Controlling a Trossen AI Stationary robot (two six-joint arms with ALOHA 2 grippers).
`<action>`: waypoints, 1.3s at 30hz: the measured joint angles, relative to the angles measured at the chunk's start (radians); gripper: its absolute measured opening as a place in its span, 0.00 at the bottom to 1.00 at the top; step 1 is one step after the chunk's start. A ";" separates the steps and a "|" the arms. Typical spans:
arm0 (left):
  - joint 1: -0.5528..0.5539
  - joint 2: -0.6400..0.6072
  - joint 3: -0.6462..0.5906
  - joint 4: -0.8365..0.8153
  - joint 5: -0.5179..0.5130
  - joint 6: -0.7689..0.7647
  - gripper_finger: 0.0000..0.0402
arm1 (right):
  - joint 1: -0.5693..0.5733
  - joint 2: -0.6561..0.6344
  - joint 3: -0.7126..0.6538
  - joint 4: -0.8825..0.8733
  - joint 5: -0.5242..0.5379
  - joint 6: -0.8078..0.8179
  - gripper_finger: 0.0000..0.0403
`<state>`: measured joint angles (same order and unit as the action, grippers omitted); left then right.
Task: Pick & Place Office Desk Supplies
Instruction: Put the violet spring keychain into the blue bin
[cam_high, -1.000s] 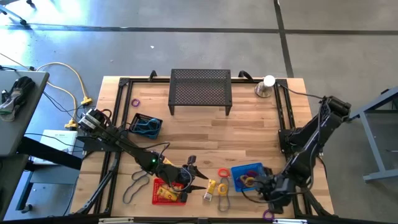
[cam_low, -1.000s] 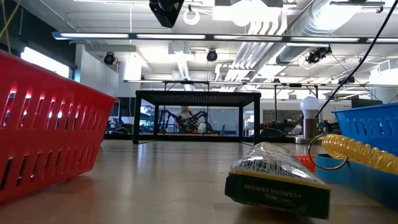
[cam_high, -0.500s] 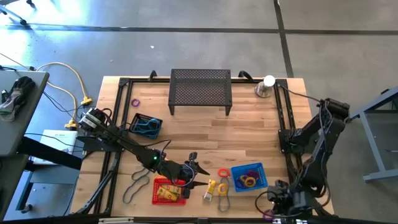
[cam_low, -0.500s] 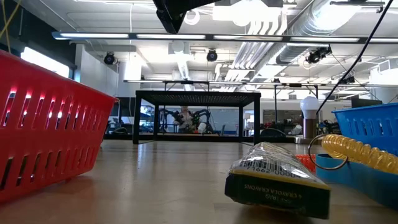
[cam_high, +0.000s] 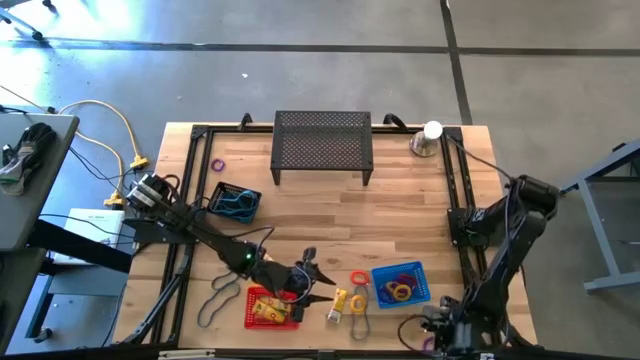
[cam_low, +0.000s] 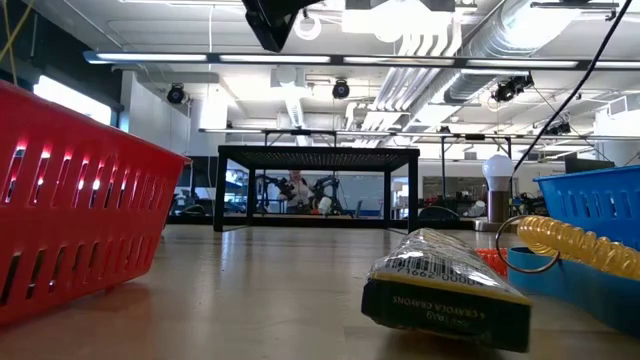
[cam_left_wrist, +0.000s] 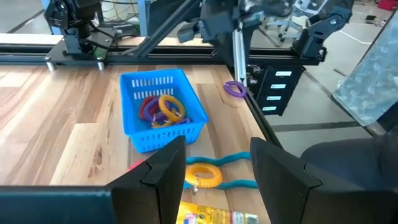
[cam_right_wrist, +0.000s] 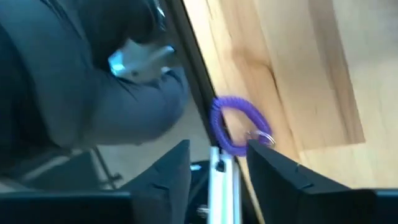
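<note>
High view first: the table (cam_high: 400, 210) is broad and mostly bare away from the blue basket (cam_high: 400, 283). The open wood lies beyond it, toward the mesh stand (cam_high: 322, 145). The right arm has left the basket, where it hung a second ago. It has swung out past the basket's near right corner to the table's edge. That reads as a drop finished and the next pick begun.

The right gripper (cam_high: 437, 333) is open and empty, with its fingers coming down toward the purple ring (cam_right_wrist: 236, 124). The ring lies right at the edge against the black rail, so there is little room. A nudge could tip the ring off the table, I judge.

The left gripper (cam_left_wrist: 217, 162) is also open and empty. It hovers on the basket's other side, short of the yellow ring (cam_left_wrist: 204, 175) and the teal band (cam_left_wrist: 239, 158). Red, yellow and purple rings already sit inside the basket.
</note>
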<state>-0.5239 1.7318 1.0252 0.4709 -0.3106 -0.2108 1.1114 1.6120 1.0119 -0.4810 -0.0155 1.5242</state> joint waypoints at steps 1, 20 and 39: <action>-0.003 0.000 0.000 0.000 0.001 0.000 0.43 | 0.006 0.016 0.000 -0.001 -0.012 -0.007 0.38; -0.003 0.000 0.000 -0.001 0.000 0.001 0.43 | 0.032 0.161 0.000 0.019 0.035 -0.294 0.32; -0.003 0.000 0.000 -0.038 0.000 0.001 0.43 | 0.050 0.251 0.005 0.034 0.130 -0.451 0.25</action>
<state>-0.5274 1.7321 1.0252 0.4329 -0.3103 -0.2093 1.1618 1.8633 1.0167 -0.4471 0.1142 1.0734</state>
